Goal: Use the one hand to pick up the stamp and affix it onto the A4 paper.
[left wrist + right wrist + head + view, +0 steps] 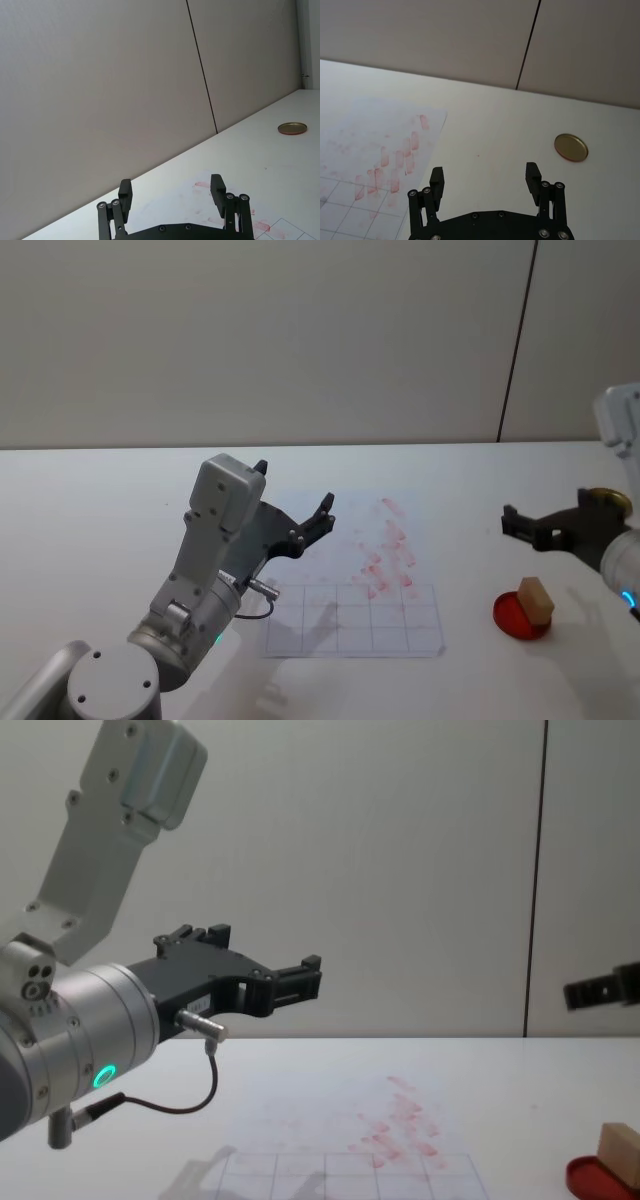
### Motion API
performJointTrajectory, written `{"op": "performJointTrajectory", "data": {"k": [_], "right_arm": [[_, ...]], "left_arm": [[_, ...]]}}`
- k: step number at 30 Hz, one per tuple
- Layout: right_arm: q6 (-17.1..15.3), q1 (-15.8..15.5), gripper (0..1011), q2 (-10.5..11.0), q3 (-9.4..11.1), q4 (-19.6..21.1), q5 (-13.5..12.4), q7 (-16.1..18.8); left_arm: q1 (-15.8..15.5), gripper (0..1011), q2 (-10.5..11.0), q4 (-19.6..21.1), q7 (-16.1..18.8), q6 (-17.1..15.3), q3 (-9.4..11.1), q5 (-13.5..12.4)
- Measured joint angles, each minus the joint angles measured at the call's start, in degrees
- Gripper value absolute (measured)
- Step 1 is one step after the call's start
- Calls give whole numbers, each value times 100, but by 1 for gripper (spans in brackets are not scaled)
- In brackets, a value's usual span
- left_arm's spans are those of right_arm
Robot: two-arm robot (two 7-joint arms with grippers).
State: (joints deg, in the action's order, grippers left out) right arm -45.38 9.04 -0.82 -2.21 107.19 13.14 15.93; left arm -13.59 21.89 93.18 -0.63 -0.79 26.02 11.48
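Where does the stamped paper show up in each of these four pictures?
Head view: paper at centre, on the table.
Left wrist view: its far edge, behind the open left gripper.
Right wrist view: at left.
Chest view: low centre.
Shared landmark: the red smudges.

text: none legible | labels: none | brands: none | numbers: none | paper (345,625): red smudges, unreadable

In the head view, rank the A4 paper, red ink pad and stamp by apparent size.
1. A4 paper
2. Red ink pad
3. Stamp, standing on the pad

The gaps are clear, so nearness to the camera doesn't change the order.
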Motion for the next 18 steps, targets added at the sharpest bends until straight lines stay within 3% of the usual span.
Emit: {"op": "performJointTrajectory", "data": {"k": [18], "right_arm": [[2009,-381,1001,339,222,88,-304,90]], "left_arm": [[0,993,0,0,0,0,0,0]]}}
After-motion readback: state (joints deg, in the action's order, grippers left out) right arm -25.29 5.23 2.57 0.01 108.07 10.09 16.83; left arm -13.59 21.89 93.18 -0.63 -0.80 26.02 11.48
